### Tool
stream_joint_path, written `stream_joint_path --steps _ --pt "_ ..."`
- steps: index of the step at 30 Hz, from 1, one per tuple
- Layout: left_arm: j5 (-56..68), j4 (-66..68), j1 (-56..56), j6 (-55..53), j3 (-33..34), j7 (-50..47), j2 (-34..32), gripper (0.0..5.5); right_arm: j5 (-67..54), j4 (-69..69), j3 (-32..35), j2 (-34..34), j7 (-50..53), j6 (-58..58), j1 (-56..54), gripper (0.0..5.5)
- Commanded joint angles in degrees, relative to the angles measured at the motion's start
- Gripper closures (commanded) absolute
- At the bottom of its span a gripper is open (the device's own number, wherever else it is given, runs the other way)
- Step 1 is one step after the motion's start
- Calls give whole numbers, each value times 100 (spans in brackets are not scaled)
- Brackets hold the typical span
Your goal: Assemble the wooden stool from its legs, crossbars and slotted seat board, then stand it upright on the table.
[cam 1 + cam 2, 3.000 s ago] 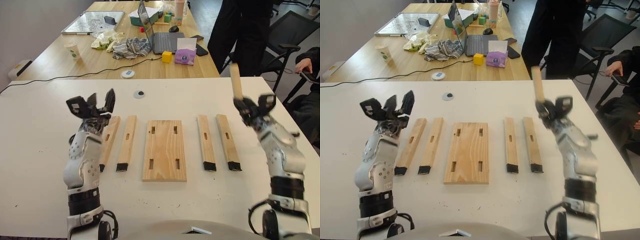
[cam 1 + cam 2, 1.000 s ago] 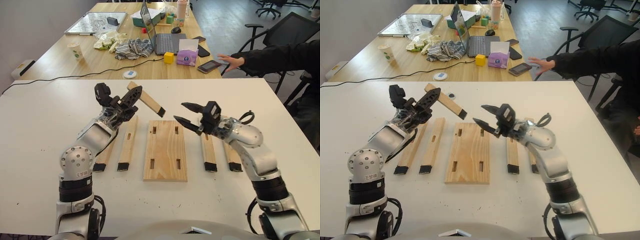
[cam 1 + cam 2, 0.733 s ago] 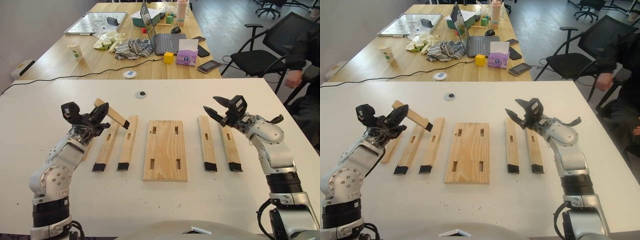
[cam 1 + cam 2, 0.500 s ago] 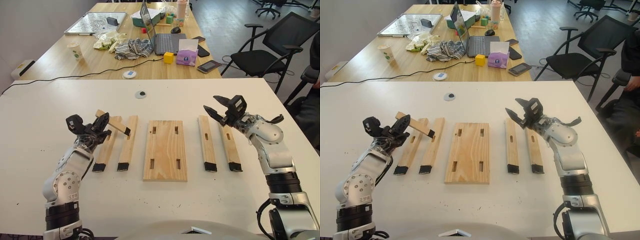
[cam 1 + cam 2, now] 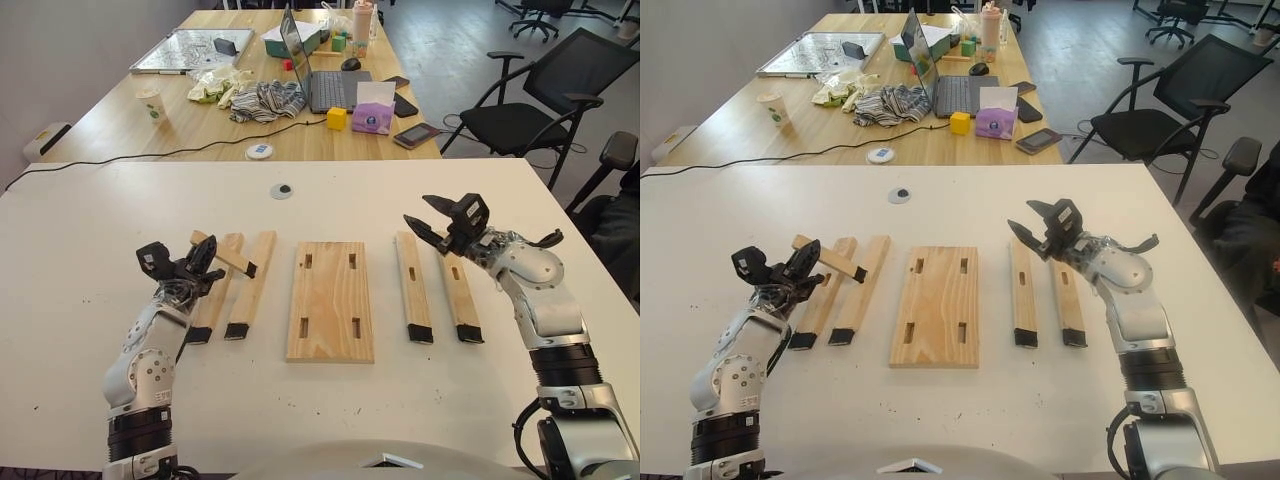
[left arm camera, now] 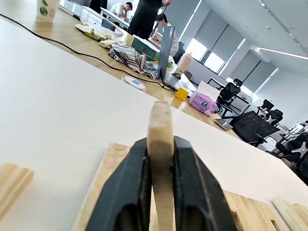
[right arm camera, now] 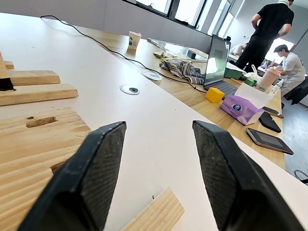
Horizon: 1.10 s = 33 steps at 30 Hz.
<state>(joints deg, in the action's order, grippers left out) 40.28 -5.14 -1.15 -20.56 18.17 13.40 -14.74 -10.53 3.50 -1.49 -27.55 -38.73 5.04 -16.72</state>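
One crossbar [image 5: 225, 255] is in hand; no joint is made yet. The left gripper [image 5: 180, 268] is clamped on it, the bar's thin edge pinched between both fingers [image 6: 127, 187], its black-tipped end pointing away from the fingertips toward the seat board [image 5: 328, 300].

Change over the last three seconds: the bar began upright in the right gripper [image 5: 417, 208] while the left was empty. It has since passed to the left side. The left arm then drew back from near the board and came down low. The right arm pulled away to its own side.

Positions now: the outer left leg [image 5: 222, 262] and inner left leg [image 5: 250, 285] lie flat just under the left fingers and the bar. Whether the bar touches them cannot be told. The right fingers [image 7: 96, 178] stand wide apart with nothing between them, above the far ends of the inner right leg [image 5: 414, 290] and outer right leg [image 5: 460, 300]. The board lies flat on the table [image 5: 80, 250], between the two grippers.

Judgement: handover finished, assembly barely begun. The likely next step is seating the bar in a left leg's slot.
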Motion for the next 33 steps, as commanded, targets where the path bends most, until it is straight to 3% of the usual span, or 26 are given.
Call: stream_joint_path --steps 1,5,14,20,29,33 --pt "-764 85 -362 134 -279 -387 179 512 63 -14 -78 17 -83 -70 -103 295" --pt "-1531 24 -571 402 -814 -422 189 512 56 -36 -105 11 -94 -58 -107 295" --pt "-2042 290 -706 -412 -1709 -130 -49 512 80 -65 -216 68 -105 -41 -118 295" --pt "-2680 848 -904 -444 -2497 344 -511 512 103 137 -278 63 -157 -106 -149 295" --pt "-2724 1920 -999 -325 -2600 825 -644 512 80 54 -329 59 -132 -76 -3 295" --pt "-2460 1466 -1088 -123 -2626 1035 -561 512 99 98 -371 61 -152 -95 -12 295"
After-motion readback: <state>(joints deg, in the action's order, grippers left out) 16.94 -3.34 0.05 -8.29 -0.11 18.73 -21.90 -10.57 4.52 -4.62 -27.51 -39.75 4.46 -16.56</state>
